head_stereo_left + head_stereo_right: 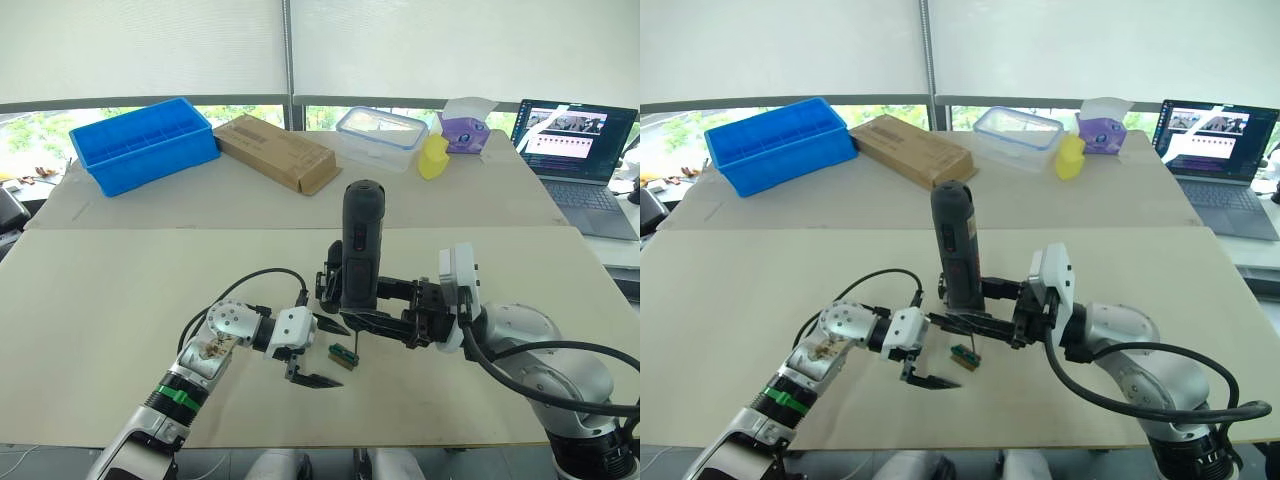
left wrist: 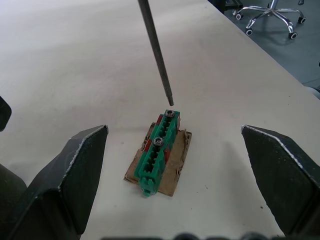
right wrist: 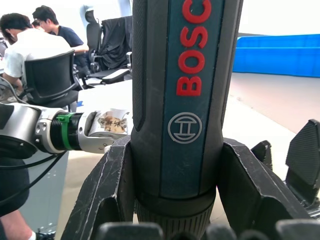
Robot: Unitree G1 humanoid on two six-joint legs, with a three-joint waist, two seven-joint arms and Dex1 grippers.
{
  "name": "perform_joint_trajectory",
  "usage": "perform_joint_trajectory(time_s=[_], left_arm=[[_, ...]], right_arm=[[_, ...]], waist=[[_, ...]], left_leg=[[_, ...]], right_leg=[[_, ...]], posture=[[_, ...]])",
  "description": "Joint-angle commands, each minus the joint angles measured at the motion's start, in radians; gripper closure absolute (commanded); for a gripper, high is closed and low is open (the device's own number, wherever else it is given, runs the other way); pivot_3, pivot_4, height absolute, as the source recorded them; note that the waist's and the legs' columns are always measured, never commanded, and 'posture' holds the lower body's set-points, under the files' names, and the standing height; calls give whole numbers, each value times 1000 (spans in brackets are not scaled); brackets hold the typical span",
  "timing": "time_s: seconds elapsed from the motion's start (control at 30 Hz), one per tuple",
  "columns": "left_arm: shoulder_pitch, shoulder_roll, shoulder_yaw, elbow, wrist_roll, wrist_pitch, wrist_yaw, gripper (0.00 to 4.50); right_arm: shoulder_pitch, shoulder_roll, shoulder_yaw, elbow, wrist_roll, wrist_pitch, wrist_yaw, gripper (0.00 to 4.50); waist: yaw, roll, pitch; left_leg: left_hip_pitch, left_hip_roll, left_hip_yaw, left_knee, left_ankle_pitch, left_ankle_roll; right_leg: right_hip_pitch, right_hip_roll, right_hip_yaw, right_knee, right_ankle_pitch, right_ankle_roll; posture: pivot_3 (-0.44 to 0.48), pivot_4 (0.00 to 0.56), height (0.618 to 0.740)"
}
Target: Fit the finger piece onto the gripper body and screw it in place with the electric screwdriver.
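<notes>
Beige table (image 1: 120, 300): electric screwdriver (image 1: 358, 245) upright, bit down, clenched in right hand (image 1: 345, 318); left hand (image 1: 318, 352) spread wide

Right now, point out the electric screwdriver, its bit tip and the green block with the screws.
electric screwdriver (image 1: 360, 240): left eye view, middle of its dark body.
bit tip (image 2: 170, 101): left wrist view, lower end of the metal shaft.
green block (image 2: 159, 155): left wrist view, top face between its two screws.

One screwdriver (image 1: 361, 245), one green block (image 2: 159, 151), two screws
</notes>
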Motion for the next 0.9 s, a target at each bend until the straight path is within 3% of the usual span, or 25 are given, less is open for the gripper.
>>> perform_joint_trajectory(time_s=[0.03, 0.9], left_arm=[[-13, -2, 0, -7, -9, -15, -3, 0], [-12, 2, 2, -3, -9, -22, -7, 0]], right_arm=[[-6, 13, -18, -41, -6, -57, 2, 2581], [37, 20, -5, -44, -49, -102, 40, 2581]], waist=[[0, 0, 0], [0, 0, 0]], left_leg=[[0, 0, 0, 0, 0, 0], [0, 0, 0, 0, 0, 0]], right_leg=[[0, 0, 0, 0, 0, 0], [0, 0, 0, 0, 0, 0]], posture=[[0, 150, 740], [0, 150, 740]])
